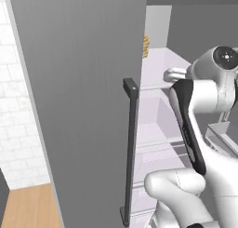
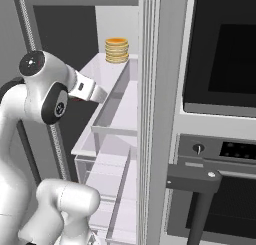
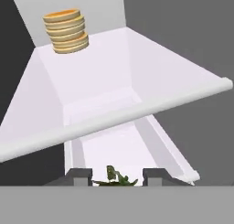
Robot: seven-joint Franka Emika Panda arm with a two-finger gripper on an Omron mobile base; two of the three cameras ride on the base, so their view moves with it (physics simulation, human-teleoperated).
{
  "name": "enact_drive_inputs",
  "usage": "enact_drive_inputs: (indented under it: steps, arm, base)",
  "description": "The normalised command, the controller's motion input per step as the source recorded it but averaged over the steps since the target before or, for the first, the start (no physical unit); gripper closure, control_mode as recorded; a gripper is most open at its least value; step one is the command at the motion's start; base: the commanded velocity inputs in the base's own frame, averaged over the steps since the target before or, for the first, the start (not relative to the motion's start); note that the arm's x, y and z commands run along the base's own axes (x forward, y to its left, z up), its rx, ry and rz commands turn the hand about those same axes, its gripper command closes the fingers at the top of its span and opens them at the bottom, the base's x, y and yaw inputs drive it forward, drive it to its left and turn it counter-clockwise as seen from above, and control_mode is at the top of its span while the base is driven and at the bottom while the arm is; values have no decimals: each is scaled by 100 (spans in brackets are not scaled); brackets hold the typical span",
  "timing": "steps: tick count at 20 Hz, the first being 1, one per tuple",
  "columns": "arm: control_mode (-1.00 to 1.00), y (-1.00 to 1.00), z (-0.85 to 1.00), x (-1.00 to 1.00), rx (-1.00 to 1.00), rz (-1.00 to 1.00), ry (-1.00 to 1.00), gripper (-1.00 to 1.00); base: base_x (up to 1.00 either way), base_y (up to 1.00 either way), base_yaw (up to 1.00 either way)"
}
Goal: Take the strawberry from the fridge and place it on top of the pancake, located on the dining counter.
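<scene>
- Left base view: fridge [image 1: 79, 106] stands open. Its grey door fills the left and middle, with the dark bar handle [image 1: 130, 148] at the door's free edge.
- The arm [image 1: 204, 129] reaches past that edge onto the white shelves [image 1: 158, 110]. Room is tight, with the door edge close on the arm's left and the shelf lips below.
- Right base view: the arm [image 2: 45, 96] goes in at upper-shelf height, its wrist over the shelf rim [image 2: 112, 109]. The other door stands edge-on [image 2: 160, 114] just right of the shelves, and the oven [image 2: 220, 54] is beyond it.
- A golden stack [image 2: 116, 50] sits at the back edge of the top shelf, well apart from the wrist. I cannot tell whether it is the pancake meant.
- Hand view: the tool's fingers stand well apart, with a green leafy tuft between its tips. I judge this to be the crown of the strawberry [image 3: 115, 176]; no red flesh shows.
- A white rail [image 3: 114, 118] crosses ahead of the tool, and the trough walls are close on both sides.
- Progress: the pick looks done and the berry is not yet out of the fridge. Left to do are backing out and carrying it to the dining worktop, then setting it on the pancake.
- The likely clear way out is straight back, between the rail and the door edge.
</scene>
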Motion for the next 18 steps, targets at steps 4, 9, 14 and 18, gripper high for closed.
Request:
enact_drive_inputs:
  steps: [4, 9, 14, 18]
  arm:
    - [-100, 12, -19, -8, -5, 4, 5, 100]
    - [100, 6, -8, -6, -3, 1, 0, 100]
    - [100, 0, 0, 0, 0, 0, 0, 100]
    - [100, 0, 0, 0, 0, 0, 0, 100]
  base:
    - [0, 0, 0]
    - [-79, 23, 5]
    - [-100, 9, 1]
    - [-100, 2, 0]
